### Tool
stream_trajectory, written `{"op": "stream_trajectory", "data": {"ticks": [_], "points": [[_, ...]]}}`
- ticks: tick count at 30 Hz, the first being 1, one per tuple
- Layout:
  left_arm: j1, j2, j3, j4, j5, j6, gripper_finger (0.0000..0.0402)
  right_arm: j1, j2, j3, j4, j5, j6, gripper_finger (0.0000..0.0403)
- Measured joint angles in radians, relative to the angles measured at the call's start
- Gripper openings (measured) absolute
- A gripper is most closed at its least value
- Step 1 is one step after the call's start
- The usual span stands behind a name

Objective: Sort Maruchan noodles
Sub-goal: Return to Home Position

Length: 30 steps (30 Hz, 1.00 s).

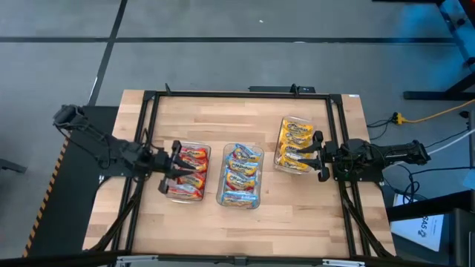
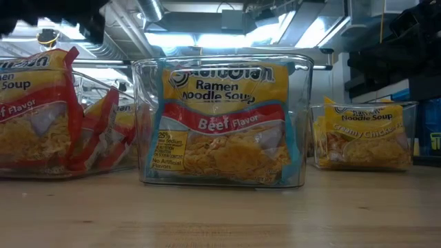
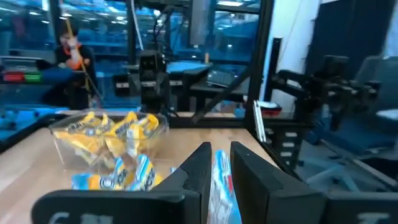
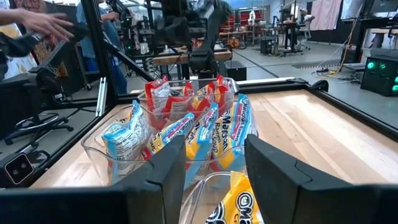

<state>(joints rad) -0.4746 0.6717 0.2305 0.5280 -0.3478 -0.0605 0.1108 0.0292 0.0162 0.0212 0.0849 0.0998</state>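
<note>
— What sort of place is this?
— A robotics lab. A pale butcher-block table top (image 1: 297, 215) sits inside a black metal frame (image 1: 237, 94) on a grey taped floor (image 1: 223, 59).
— And around it?
— An open hall with bright ceiling strip lights (image 2: 227, 38), a trailing yellow cable (image 1: 438, 115), a dark office chair (image 3: 373, 87) and distant cluttered workstations (image 4: 283, 28).
</note>
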Motion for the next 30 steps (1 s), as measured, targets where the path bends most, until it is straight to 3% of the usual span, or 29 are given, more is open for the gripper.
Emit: {"op": "stream_trajectory", "data": {"ticks": [9, 12, 17, 30], "points": [[0.192, -0.342, -0.204, -0.029, 0.307, -0.007, 0.0053, 0.000, 0.000, 0.000, -0.001, 0.001, 0.000, 0.0161], [0.246, -0.456, -0.222, -0.146, 0.388, -0.015, 0.0053, 0.000, 0.000, 0.000, -0.001, 0.002, 0.000, 0.0161], [0.318, -0.586, -0.223, -0.315, 0.418, -0.063, 0.0053, 0.000, 0.000, 0.000, -0.001, 0.002, 0.000, 0.0161], [0.381, -0.647, -0.223, -0.334, 0.417, -0.064, 0.0053, 0.000, 0.000, 0.000, -0.001, 0.002, 0.000, 0.0161]]}}
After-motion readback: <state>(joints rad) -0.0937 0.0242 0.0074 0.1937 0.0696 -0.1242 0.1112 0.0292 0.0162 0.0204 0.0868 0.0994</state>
